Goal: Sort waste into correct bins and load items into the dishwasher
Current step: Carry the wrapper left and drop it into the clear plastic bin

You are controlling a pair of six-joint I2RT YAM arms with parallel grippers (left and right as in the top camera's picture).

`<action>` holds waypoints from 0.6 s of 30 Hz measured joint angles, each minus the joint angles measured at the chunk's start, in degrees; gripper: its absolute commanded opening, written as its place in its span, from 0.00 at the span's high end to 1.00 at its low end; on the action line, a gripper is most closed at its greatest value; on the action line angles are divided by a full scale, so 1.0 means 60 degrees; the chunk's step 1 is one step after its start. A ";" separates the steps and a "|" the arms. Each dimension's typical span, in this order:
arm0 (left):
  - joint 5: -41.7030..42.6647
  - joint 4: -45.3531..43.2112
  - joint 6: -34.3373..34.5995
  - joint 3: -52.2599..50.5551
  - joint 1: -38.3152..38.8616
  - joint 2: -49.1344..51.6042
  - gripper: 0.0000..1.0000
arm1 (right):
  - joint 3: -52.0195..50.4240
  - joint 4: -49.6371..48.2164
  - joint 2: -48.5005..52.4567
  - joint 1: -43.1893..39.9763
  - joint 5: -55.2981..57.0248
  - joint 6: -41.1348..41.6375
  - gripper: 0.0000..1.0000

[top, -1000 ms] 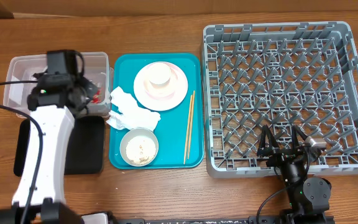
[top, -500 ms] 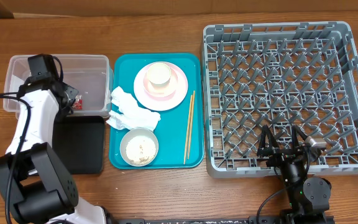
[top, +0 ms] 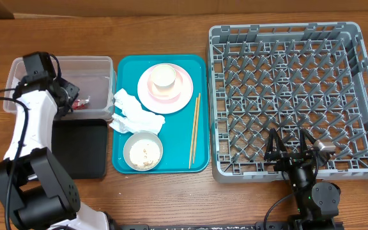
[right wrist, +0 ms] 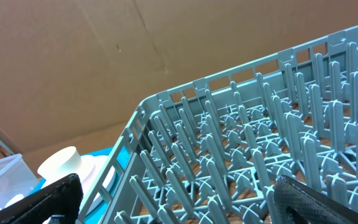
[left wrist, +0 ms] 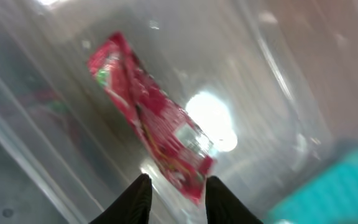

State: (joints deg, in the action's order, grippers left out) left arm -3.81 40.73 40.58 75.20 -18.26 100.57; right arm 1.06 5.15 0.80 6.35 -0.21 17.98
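My left gripper (top: 74, 101) hangs inside the clear tub (top: 101, 70), its jaws a little apart. The red snack wrapper (left wrist: 148, 124) lies loose on the tub floor just past the fingertips of this open gripper (left wrist: 176, 180). On the teal tray sit the crumpled tissue (top: 133, 115), a bowl with rice (top: 143, 151), the pink plate (top: 181, 92) with a cream cup (top: 162, 76) on it, and the chopsticks (top: 195, 128). My right gripper (top: 291, 150) rests wide open at the front edge of the grey rack (top: 286, 83), holding nothing.
The black tray (top: 85, 150) lies in front of the clear tub, beside the teal tray (top: 197, 163). In the right wrist view the rack's pegs (right wrist: 241, 124) fill the space ahead, with the cup (right wrist: 61, 163) visible beyond its left wall.
The left arm swung left over the clear tub, its jaws parted, and the red wrapper now lies free in the tub. The right arm has not moved.
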 measured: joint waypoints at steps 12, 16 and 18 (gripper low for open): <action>0.3064 0.3555 -0.1519 0.2575 0.0379 -0.1071 0.34 | 0.0000 0.0004 0.0000 0.0000 0.0004 0.0000 0.00; 0.3439 0.5074 -0.2109 0.2663 0.0852 -0.1585 0.36 | 0.0000 0.0004 0.0000 0.0000 0.0000 -0.0004 0.00; 0.3530 0.5621 -0.2357 0.2659 0.1100 -0.1599 0.39 | 0.0000 0.0011 0.0000 0.0000 0.0004 0.0000 0.00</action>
State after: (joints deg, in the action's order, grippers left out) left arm 17.37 74.46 26.44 91.15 -11.66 90.98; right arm 1.06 5.21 0.80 6.35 -0.19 17.98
